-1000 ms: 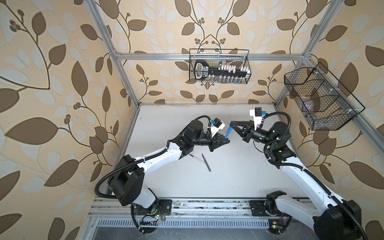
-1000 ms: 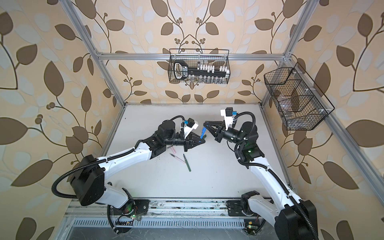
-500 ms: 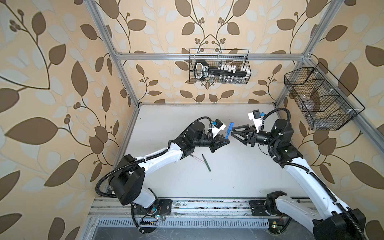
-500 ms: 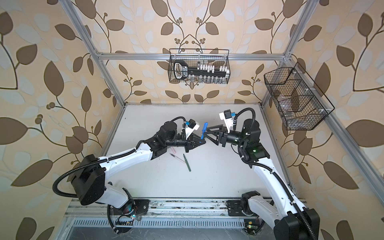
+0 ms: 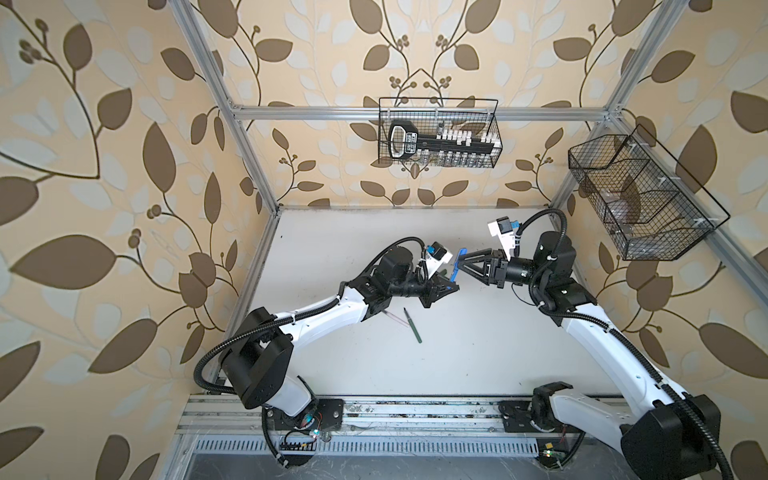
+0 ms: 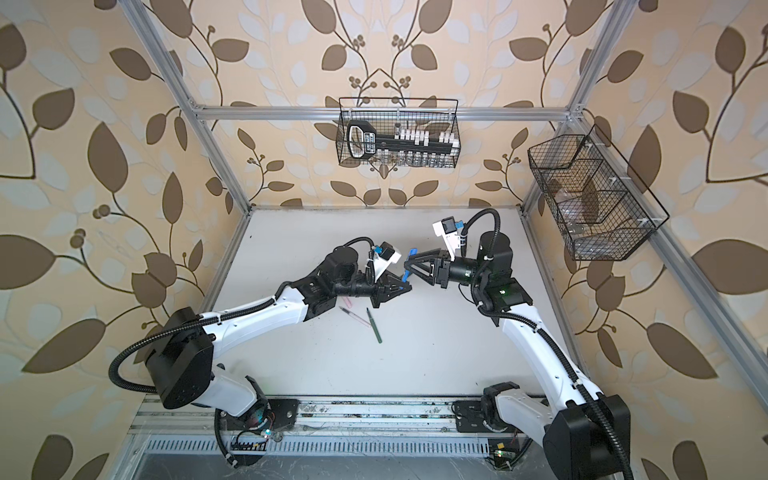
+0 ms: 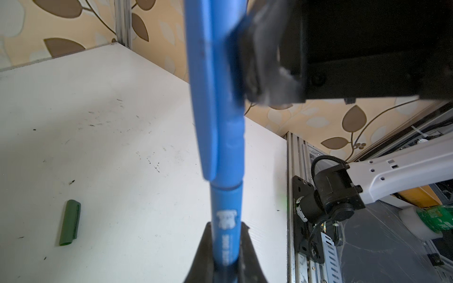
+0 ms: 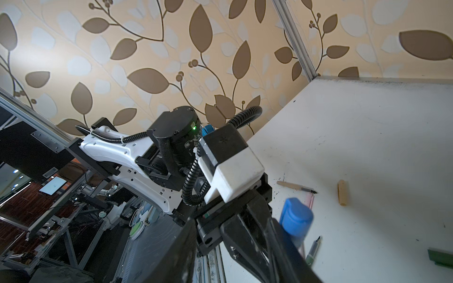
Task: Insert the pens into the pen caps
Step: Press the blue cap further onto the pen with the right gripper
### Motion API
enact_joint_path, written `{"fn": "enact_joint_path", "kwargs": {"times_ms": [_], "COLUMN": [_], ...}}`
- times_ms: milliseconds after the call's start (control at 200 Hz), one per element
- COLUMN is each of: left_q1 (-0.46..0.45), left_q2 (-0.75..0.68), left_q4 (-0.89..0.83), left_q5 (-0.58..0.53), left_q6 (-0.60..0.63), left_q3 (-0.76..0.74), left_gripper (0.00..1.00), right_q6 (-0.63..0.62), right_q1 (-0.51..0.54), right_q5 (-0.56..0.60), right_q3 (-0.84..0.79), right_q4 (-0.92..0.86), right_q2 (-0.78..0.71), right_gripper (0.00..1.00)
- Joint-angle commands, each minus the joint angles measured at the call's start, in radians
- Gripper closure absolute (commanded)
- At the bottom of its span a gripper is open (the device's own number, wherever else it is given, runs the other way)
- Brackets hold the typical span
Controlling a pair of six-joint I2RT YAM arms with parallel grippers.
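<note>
Beige wallpaper (image 5: 124,166) printed with large brown leaves and paler leaf shapes covers the back wall and both side walls in both top views. Silver aluminium posts (image 5: 254,166) and a crossbar (image 5: 316,113) frame the space. A black wire basket (image 5: 436,100) hangs from the crossbar on the back wall, and a second wire basket (image 5: 594,166) hangs on the right wall. The white tabletop (image 5: 498,353) is matte, evenly lit and flecked with small dark scuffs. A metal rail (image 5: 415,415) runs along its front edge, with a dark veined surface (image 5: 415,471) below.
</note>
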Motion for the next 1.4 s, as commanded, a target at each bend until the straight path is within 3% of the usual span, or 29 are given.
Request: {"fn": "enact_joint_path", "kwargs": {"times_ms": [0,265,505,720,895,1095,1269,1394], "left_q1": [-0.013,-0.013,-0.013,-0.013,-0.012,-0.009,0.031,0.089], "left_q2": [-0.031,-0.042,-0.038,-0.030,-0.033,-0.025,-0.020,-0.015], "left_q4": [0.044,0.048,0.049,0.040,0.038,0.096,0.224,0.409], "left_q5": [0.013,0.008,0.054,0.065,0.058,-0.003,-0.032,-0.056], "left_q6": [0.036,0.040,0.021,0.019,0.024,0.040,0.015,-0.035], "left_q3": [0.002,0.001,0.010,0.021,0.021,0.029,0.061,0.052], "left_gripper": [1.00,1.00,1.00,1.00,1.00,1.00,1.00,1.00], "right_q6": [-0.037,-0.066,-0.014,-0.028,-0.004,0.021,0.022,0.054], "right_q1": [-0.029,-0.054,-0.024,0.007,0.007,0.027,0.058,0.083], "right_q5": [0.042,0.145,0.085,0.085,0.070,0.055,0.055,0.063], "right_q3": [0.016,-0.023,-0.017,0.003,-0.008,-0.049,-0.110,-0.162], "right_q4": [-0.080,-0.137,0.019,0.023,0.060,0.087,0.090,0.135], "right_q2": [-0.055,-0.080,-0.008,0.030,0.037,0.034,0.020,0.008], "right_gripper": [0.51,0.51,0.51,0.52,0.66,1.00,1.00,1.00]}}
